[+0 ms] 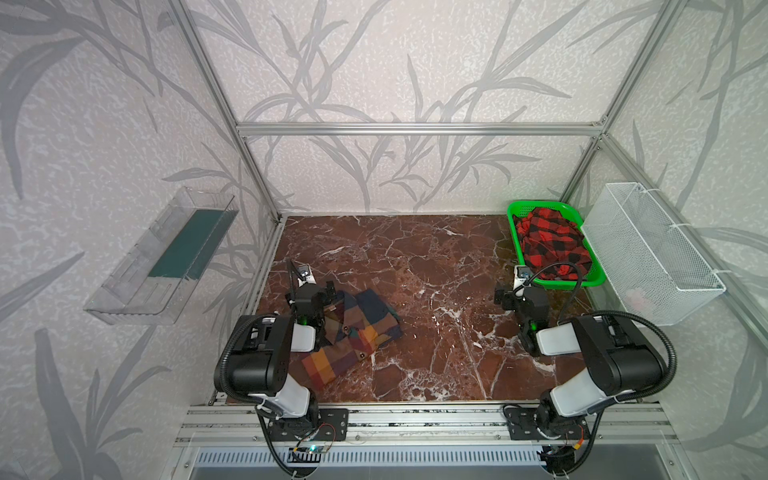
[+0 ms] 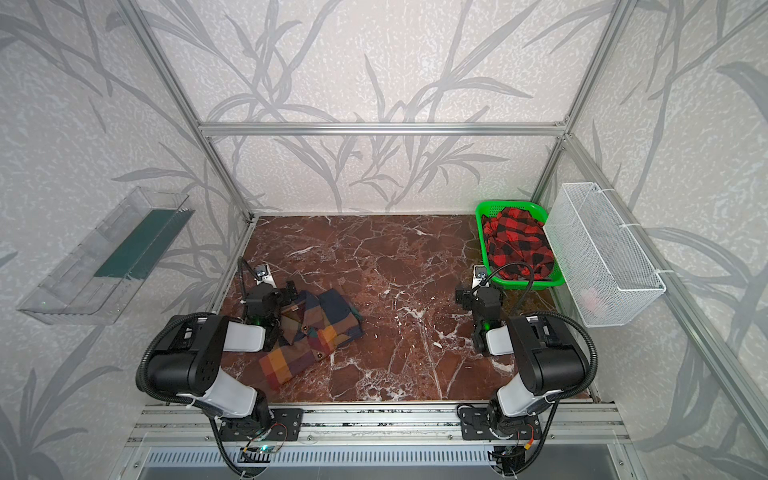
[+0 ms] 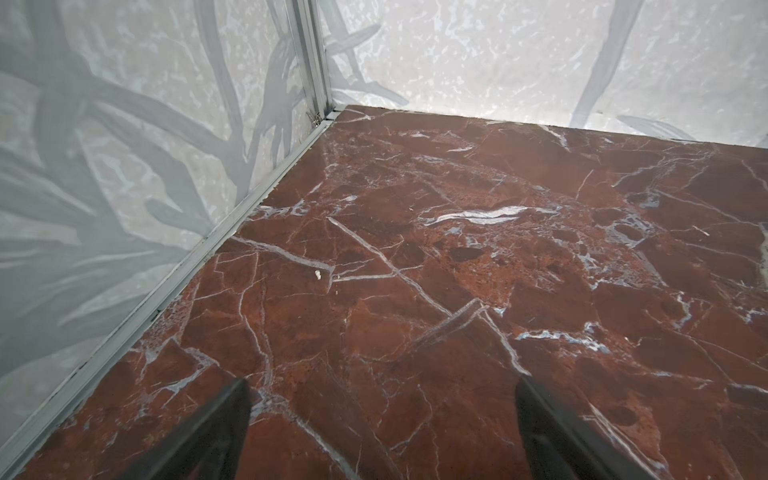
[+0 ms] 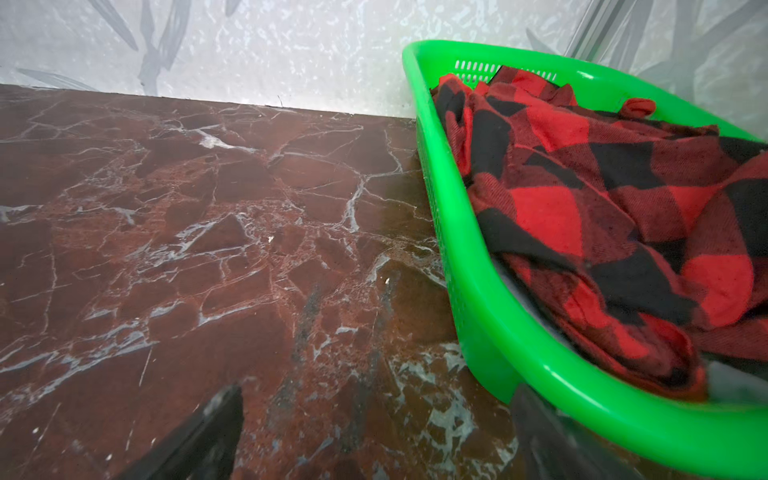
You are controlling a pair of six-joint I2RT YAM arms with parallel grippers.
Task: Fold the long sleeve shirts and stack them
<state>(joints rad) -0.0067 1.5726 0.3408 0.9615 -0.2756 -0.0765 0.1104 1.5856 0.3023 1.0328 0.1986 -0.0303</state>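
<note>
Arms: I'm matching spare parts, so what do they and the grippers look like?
Left arm and right arm are alike: boxy black joints, pale grey links, a ribbed black hose looping alongside, a green light at the wrist. Left gripper and right gripper have black tapering fingers.

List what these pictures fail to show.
- Block shirt: left part under the left arm, both top views.
- Check shirt: crumpled in the basket; lower folds hidden.
- Wire bin: pale pink thing inside, blurred by mesh.
- Left gripper, right gripper: bodies cut off by wrist-view edges.
</note>
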